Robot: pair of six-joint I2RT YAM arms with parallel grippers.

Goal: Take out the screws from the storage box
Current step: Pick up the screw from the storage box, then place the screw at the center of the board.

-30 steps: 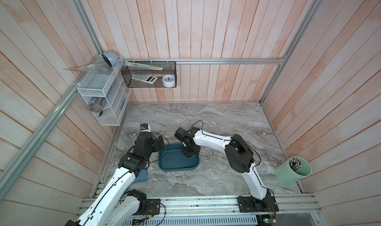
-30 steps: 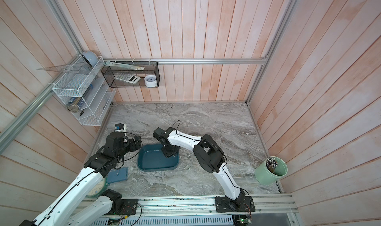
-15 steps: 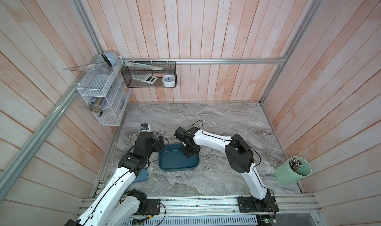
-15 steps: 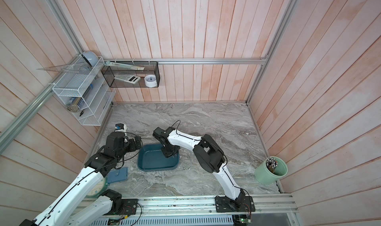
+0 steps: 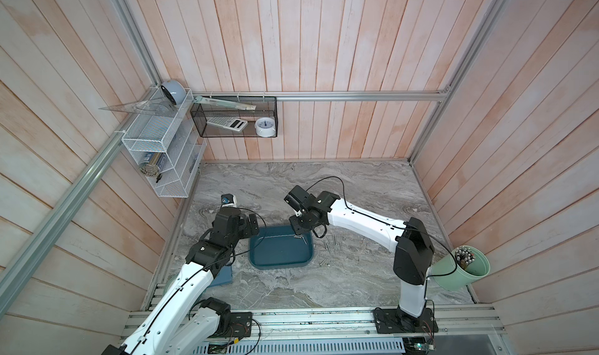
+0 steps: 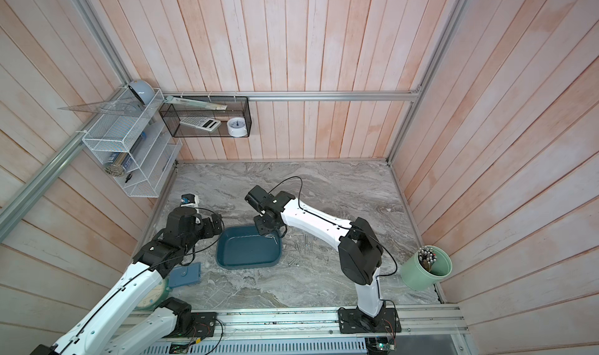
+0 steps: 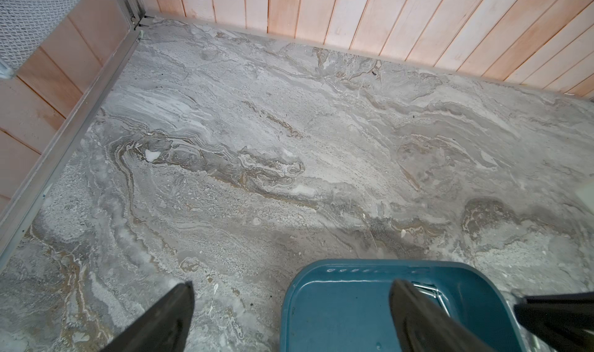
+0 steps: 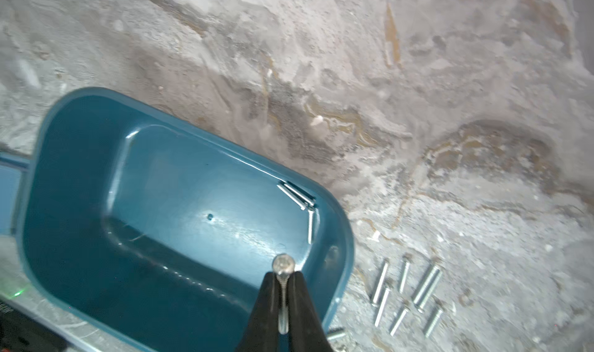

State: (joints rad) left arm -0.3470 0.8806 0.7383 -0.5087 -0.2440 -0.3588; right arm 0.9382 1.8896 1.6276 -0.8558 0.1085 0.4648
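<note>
Over the marbled desk (image 5: 356,188) your right arm (image 5: 359,222) bends down above the teal storage box (image 8: 96,205), right end effector (image 8: 283,289) pinching one silver screw (image 8: 283,265); left end effector (image 7: 292,284) hangs spread.

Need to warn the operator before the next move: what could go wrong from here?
1. The right gripper pinches one screw by its thin shaft, head sticking out; it could slip and fall back into the storage box below.
2. The remaining screws lie tight against the box's corner wall, so the gripper may struggle to close on them.
3. Setting this screw down among the loose screws on the table could knock them rolling.
</note>
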